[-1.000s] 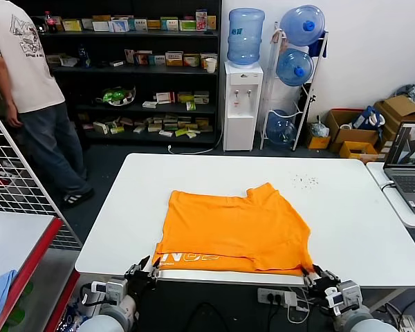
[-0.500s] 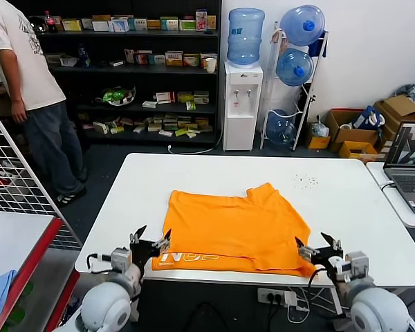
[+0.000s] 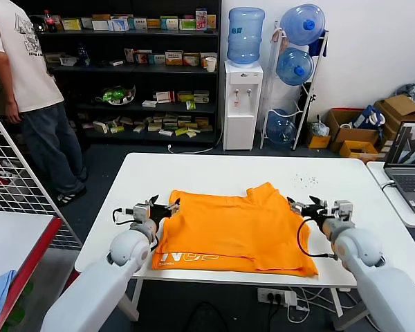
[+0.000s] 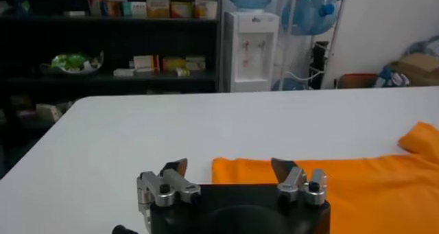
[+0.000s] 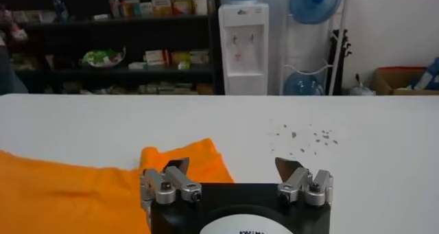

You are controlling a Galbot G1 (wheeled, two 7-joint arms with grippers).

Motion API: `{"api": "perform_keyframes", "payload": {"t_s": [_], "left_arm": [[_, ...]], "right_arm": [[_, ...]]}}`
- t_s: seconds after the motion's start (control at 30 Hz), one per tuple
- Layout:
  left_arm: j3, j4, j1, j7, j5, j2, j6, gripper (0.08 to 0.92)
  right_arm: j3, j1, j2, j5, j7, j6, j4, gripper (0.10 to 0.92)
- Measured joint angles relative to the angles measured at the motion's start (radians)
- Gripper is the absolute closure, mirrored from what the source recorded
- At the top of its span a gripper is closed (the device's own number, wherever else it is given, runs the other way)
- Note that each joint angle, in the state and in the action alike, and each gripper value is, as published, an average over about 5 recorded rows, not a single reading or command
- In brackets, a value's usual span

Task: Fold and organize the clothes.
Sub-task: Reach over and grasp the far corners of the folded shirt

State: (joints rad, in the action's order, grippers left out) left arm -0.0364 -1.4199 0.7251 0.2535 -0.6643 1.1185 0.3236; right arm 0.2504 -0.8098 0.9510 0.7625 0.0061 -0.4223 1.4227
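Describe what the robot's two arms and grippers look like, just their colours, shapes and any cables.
Both arms are smooth, rounded, light grey-white shells. The left gripper and right gripper each have a black body with silver metal finger mounts, dark screws and dark pointed fingertips. A thin black cable loops from the right wrist, a shorter one at the left. The right gripper's base carries a white round plate with small dark lettering.

White rounded arms; black cables; silver-black fingers.
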Motion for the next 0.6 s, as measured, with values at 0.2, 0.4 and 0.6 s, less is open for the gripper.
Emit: {"api": "perform_keyframes", "payload": {"t_s": [0.2,0.4,0.6], "left_arm": [[-0.025,0.165,-0.091,-0.028,0.014,0.051,-0.023,0.177],[-0.031,0.296,-0.15,-0.05,0.036,0.097,-0.035,0.177],[-0.031,0.386,-0.177,-0.068,0.055,0.128,-0.042,0.177]], "right_arm": [[-0.048,0.114,0.066,-0.035,-0.054,0.013,-0.158,0.203],[-0.078,0.186,0.127,-0.076,-0.082,0.015,-0.279,0.203],[-0.084,0.228,0.178,-0.114,-0.093,0.025,-0.373,0.277]]}}
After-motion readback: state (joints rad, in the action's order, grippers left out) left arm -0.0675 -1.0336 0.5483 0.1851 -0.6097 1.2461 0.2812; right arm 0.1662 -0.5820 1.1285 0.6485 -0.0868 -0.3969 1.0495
